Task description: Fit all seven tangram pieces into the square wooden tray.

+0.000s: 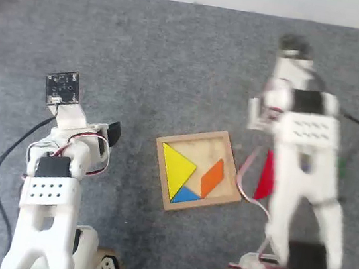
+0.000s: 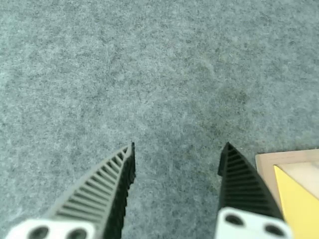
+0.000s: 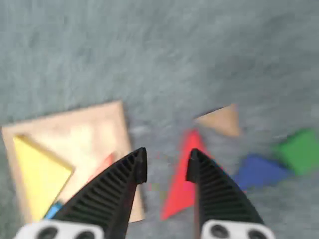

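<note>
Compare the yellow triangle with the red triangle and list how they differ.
Place: the yellow triangle lies inside the wooden tray, while the red triangle lies on the grey carpet beside the tray.
Cover: from above, the yellow triangle is in full view, while the red triangle is partly hidden under the right arm.
Colour: one is yellow, the other red.
Both are flat triangular pieces.

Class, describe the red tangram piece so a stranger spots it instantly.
Find the square wooden tray on the grey mat. Beside its edge facing the right arm lies a long red triangle. The tan triangle, blue piece and green piece lie farther out.
</note>
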Action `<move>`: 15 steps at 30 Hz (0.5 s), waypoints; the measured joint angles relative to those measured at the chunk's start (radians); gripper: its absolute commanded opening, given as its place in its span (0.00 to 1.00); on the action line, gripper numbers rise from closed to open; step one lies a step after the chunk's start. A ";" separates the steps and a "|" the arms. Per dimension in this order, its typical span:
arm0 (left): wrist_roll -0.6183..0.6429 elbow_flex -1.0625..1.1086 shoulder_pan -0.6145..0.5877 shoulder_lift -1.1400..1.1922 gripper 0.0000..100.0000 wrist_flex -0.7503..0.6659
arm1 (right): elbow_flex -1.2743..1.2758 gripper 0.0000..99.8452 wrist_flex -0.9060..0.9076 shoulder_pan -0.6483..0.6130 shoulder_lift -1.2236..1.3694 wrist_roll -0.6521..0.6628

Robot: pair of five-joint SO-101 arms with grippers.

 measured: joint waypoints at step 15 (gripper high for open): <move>0.000 0.003 0.000 0.000 0.27 -0.012 | 0.164 0.16 -0.209 0.486 0.265 0.354</move>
